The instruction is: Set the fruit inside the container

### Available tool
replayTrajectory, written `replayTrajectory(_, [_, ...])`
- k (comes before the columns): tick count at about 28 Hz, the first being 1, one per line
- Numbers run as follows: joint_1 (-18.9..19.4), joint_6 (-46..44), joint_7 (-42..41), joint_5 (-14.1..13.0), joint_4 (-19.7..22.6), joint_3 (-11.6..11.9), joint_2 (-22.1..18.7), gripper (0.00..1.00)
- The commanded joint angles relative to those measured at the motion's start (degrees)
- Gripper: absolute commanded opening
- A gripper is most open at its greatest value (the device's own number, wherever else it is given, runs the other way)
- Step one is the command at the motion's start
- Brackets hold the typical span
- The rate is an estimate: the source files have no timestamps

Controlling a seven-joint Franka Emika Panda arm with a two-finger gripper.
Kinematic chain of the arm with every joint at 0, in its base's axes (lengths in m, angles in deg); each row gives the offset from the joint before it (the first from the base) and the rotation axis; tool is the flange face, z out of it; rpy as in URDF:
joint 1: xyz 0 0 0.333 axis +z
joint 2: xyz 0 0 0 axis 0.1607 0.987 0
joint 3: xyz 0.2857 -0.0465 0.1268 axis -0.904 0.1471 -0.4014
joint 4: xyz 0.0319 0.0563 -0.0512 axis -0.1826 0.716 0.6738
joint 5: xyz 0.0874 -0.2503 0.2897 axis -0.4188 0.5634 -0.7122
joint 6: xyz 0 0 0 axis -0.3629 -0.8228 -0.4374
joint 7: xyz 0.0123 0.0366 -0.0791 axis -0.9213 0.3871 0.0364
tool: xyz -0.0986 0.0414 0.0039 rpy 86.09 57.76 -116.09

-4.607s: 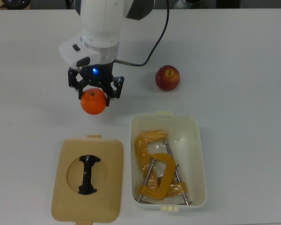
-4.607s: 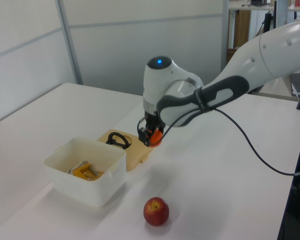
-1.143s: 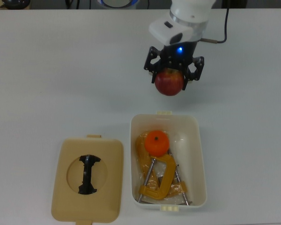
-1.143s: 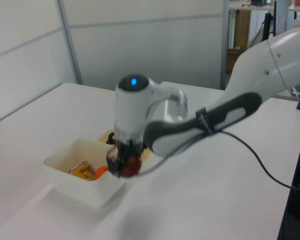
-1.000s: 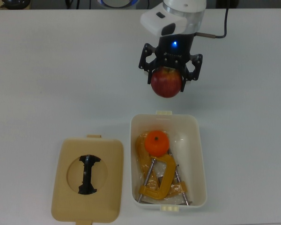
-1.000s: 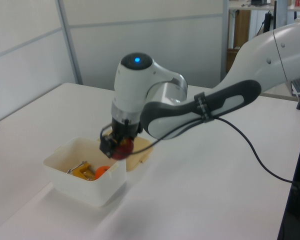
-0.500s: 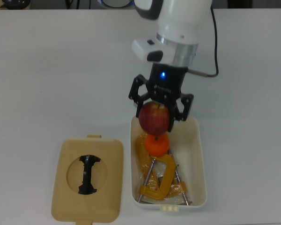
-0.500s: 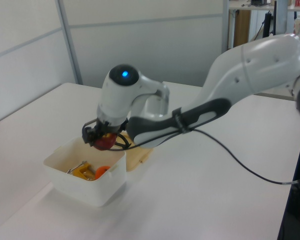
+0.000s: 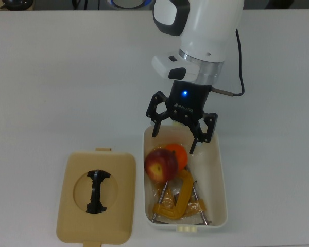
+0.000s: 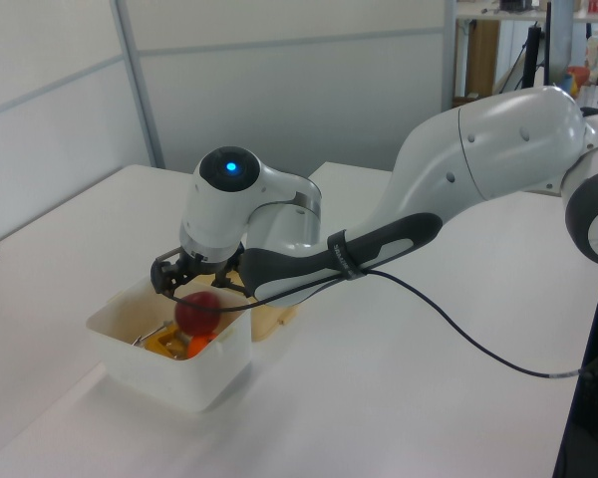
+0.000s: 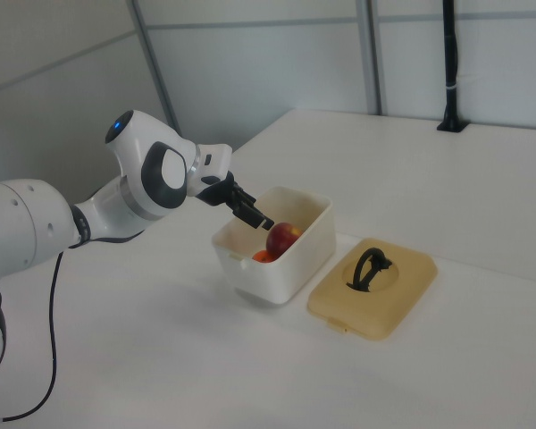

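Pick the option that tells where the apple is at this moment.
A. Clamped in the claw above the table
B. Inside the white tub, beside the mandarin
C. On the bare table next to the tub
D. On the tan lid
B: the apple sits inside the white tub against the mandarin, while the claw hangs open above with nothing in it.

Place: a robotics lab or test room.
Surface: a large plain white table (image 9: 51, 77).
Walls: pale grey partition panels (image 10: 279, 90) with metal seams.
Equipment: a white robot arm (image 10: 478, 149) trailing a black cable (image 10: 478, 339); a black pole (image 11: 450, 63) stands at the table's far edge.
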Motion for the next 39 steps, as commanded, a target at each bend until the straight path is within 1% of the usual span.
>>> replayTrajectory(1, [-0.40,-5.83,-7.55,-3.41,5.41,-0.19,-6.31,1.00])
replayTrajectory(2, [-0.84,-6.01,-10.54,-6.22,6.29,-0.10,-7.28,1.00])
replayTrajectory(3, [-2.24,-8.01,-17.88,-12.16,7.61,-0.01,-9.20,1.00])
replayTrajectory(4, [-2.95,-9.86,-22.04,-14.75,7.88,-0.01,-9.91,1.00])
replayTrajectory(7, [-4.97,-17.94,-34.09,-21.08,7.53,0.08,-11.67,1.00])
replayTrajectory(8, [-6.54,-23.45,-41.34,-24.15,7.27,0.42,-12.98,1.00])
replayTrajectory(10, [-8.04,-27.97,-47.37,-26.02,7.27,0.69,-14.48,1.00])
replayTrajectory(12, [-9.63,-31.66,-52.29,-26.55,7.35,1.13,-15.98,1.00])
replayTrajectory(13, [-11.11,-35.16,-56.75,-26.72,7.36,1.74,-17.20,1.00])
replayTrajectory(16, [-13.14,-38.44,-62.32,-26.81,7.27,2.71,-18.79,1.00])
replayTrajectory(18, [-13.76,-39.41,-64.52,-26.81,7.36,3.67,-19.76,1.00])
replayTrajectory(19, [-13.85,-40.37,-66.10,-26.81,7.44,5.16,-20.72,1.00])
replayTrajectory(23, [-13.76,-42.04,-69.80,-26.81,7.36,8.07,-22.31,1.00])
replayTrajectory(24, [-13.85,-42.74,-71.20,-26.81,7.27,9.47,-23.01,1.00])
replayTrajectory(25, [-13.76,-43.53,-71.65,-26.81,7.27,10.35,-23.97,1.00])
replayTrajectory(29, [-13.85,-44.07,-71.83,-26.73,7.09,10.53,-24.95,1.00])
replayTrajectory(31, [-14.03,-45.03,-71.83,-26.73,6.04,10.54,-25.30,1.00])
replayTrajectory(34, [-14.29,-45.83,-71.92,-26.81,5.95,10.53,-25.30,1.00])
replayTrajectory(39, [-14.29,-45.83,-71.65,-26.81,5.95,9.92,-25.30,1.00])
